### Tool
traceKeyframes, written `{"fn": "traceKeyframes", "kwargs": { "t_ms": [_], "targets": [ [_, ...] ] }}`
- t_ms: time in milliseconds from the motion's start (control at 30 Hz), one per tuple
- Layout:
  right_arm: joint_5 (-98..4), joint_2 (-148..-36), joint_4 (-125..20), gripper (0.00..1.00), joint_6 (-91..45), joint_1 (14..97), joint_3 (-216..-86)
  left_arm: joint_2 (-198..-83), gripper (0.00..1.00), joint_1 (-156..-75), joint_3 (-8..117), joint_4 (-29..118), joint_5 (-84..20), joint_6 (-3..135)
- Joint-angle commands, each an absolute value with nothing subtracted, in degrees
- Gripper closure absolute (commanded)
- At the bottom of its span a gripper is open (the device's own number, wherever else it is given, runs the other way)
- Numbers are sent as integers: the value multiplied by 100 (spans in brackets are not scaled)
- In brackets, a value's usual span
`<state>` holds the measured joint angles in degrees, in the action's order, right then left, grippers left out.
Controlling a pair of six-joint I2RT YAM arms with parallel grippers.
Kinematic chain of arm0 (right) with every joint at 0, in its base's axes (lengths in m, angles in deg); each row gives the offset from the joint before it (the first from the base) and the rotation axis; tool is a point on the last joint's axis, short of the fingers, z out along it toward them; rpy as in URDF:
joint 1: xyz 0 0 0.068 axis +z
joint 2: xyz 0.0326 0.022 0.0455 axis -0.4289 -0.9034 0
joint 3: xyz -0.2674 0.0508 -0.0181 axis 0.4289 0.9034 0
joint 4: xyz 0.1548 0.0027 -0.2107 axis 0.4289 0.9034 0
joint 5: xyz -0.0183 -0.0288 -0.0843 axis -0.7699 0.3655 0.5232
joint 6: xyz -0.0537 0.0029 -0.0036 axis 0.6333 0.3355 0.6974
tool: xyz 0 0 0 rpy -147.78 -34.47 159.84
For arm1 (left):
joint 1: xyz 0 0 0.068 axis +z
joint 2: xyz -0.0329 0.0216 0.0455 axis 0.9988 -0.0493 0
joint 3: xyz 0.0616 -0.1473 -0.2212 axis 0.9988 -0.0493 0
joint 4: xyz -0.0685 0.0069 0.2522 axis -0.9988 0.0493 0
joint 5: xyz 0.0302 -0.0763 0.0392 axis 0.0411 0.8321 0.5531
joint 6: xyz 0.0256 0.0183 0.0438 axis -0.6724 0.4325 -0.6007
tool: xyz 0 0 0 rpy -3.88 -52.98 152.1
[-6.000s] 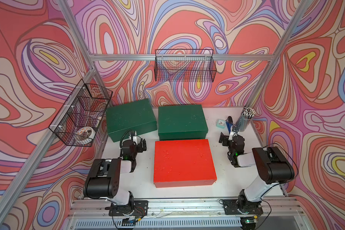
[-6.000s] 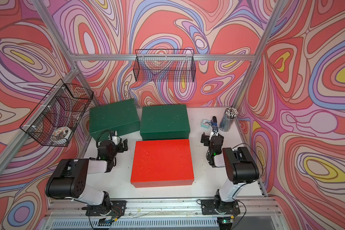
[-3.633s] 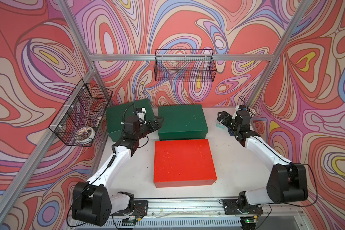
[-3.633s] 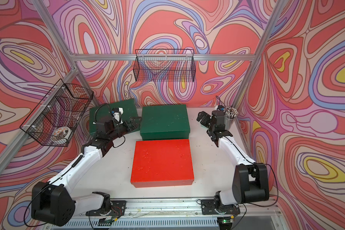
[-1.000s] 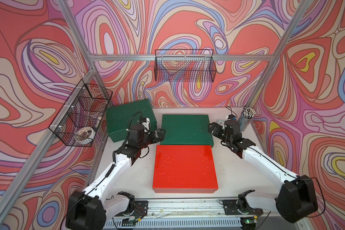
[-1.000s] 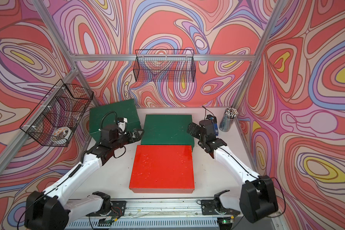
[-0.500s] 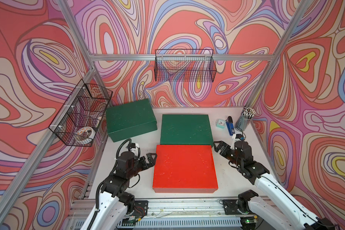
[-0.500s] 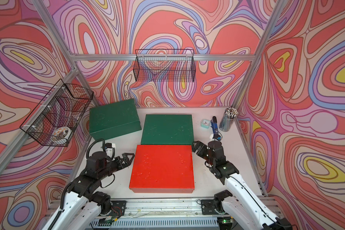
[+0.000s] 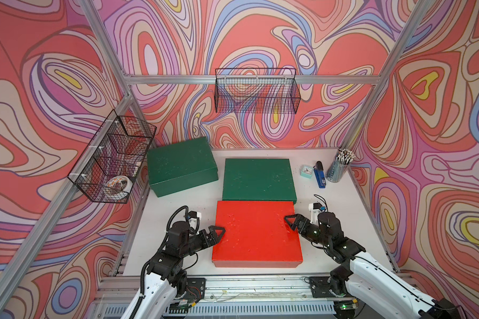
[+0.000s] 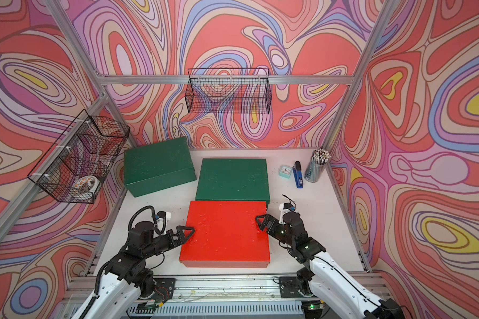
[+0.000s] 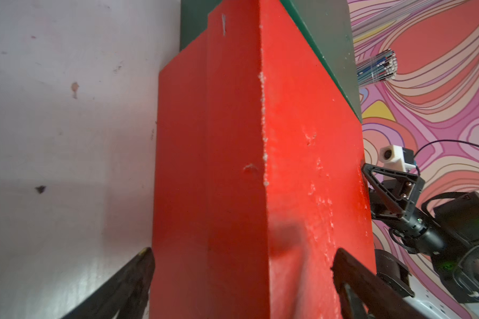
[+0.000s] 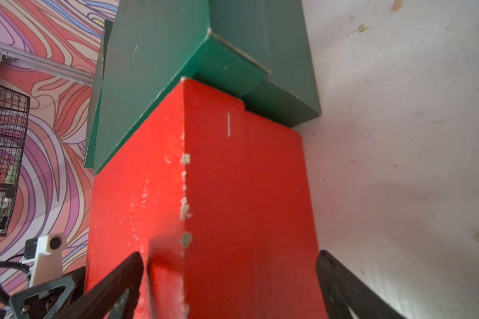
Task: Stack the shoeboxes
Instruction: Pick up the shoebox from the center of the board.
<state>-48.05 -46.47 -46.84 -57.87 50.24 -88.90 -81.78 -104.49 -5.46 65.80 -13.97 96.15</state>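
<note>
In both top views the red shoebox (image 9: 256,234) lies flat on the white counter (image 9: 183,210). Its far long edge touches a dark green shoebox (image 9: 257,176), whose right end juts slightly past it. The second green shoebox (image 9: 181,165) sits beyond the red shoebox's far-left corner. It is turned askew and stands apart, with a strip of bare counter between. Open counter flanks both short ends of the red shoebox. A blue stapler (image 9: 320,175), a small teal clock (image 9: 306,171) and a pencil cup (image 9: 339,168) stand well beyond its far-right corner. The left arm (image 9: 183,240) reaches to its left short edge, and the right arm (image 9: 329,232) to its right short edge, nearer the far corner.

In the left wrist view the red shoebox's end wall (image 11: 219,165) fills the middle. The left jaws stand wide apart across its height, with one finger (image 11: 138,270) by the bottom edge at the counter and the other (image 11: 351,273) over the lid. Contact cannot be told.

In the right wrist view the right jaws are likewise spread. One finger (image 12: 116,279) is over the red lid (image 12: 138,207) and the other (image 12: 340,279) is low beside the wall, with bare counter (image 12: 398,138) alongside. The green shoebox's corner (image 12: 227,66) butts against the red shoebox's far edge.
</note>
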Motion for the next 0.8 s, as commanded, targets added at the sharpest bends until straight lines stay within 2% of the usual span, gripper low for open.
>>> {"fn": "traceKeyframes", "kwargs": {
  "t_ms": [0, 333, 767],
  "targets": [
    [-4860, -4715, -5113, 2, -5966, 5108, -8770, -8469, 0, -10477, -678, 5578, -1003, 9845],
    [-4516, -5083, -5505, 2, -6183, 5590, -8775, -9686, 0, -10476, -709, 4699, -707, 9880],
    [-4193, -5350, -5287, 2, -6257, 6045, -9125, -9327, 0, -10482, -658, 5014, -642, 10106]
  ]
}}
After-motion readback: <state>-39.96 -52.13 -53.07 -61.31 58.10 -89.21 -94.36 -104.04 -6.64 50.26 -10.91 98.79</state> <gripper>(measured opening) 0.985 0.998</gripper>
